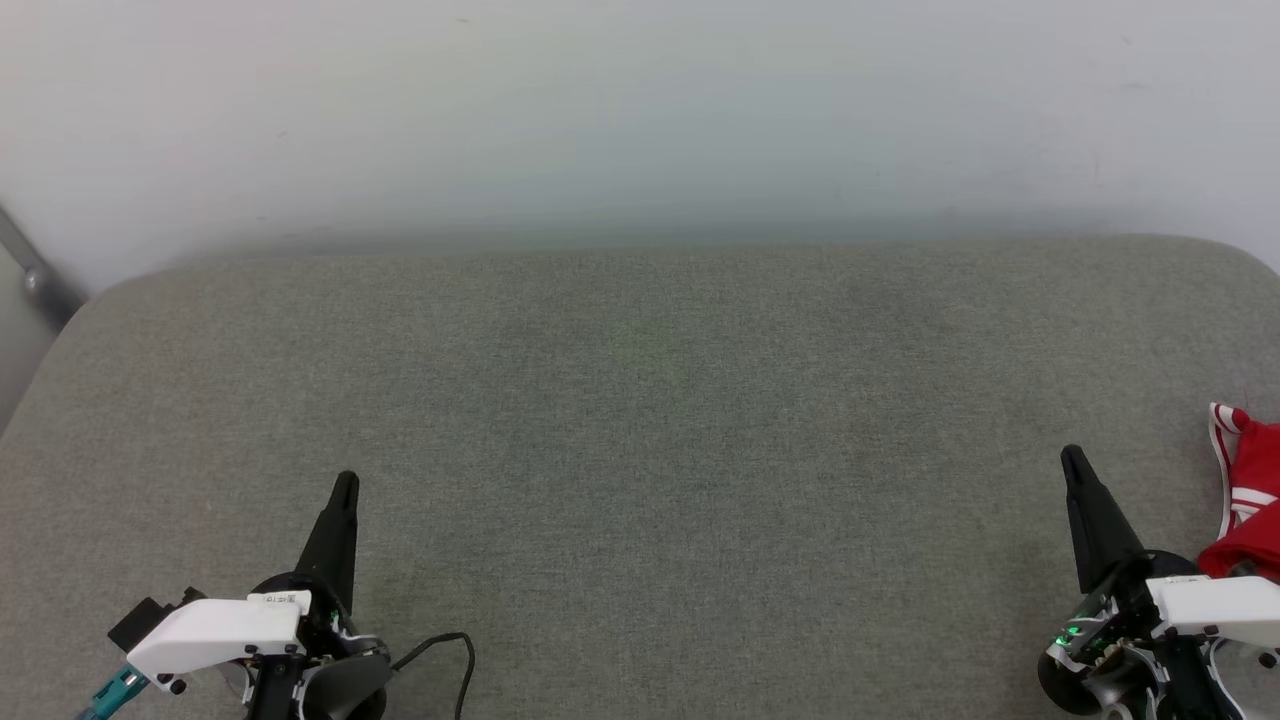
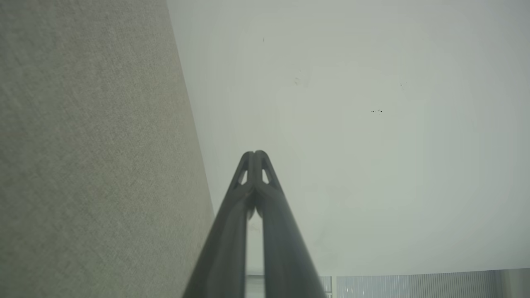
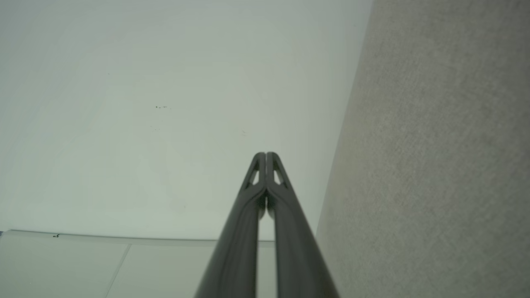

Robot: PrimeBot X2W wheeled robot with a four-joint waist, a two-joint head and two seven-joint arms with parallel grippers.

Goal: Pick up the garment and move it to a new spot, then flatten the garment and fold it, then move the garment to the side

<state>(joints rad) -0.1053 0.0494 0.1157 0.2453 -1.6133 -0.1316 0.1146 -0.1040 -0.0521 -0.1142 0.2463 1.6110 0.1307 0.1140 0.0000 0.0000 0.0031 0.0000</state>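
Where the grey padded surface (image 1: pixel 640 420) nears its right edge, the garment (image 1: pixel 1250 500) lies bunched: red cloth with red-and-white striped trim, partly cut off by the frame. Just beside it, toward the middle, the right gripper (image 1: pixel 1073 460) has its fingers clenched together on nothing, their tips clear of the cloth. The left gripper (image 1: pixel 346 485) is well apart, by the near left corner, likewise clenched and empty. A white wall (image 1: pixel 640 110) rises behind the far edge.

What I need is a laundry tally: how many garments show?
1: a red jersey at the head view's right edge, beside the right gripper; others may be hidden.
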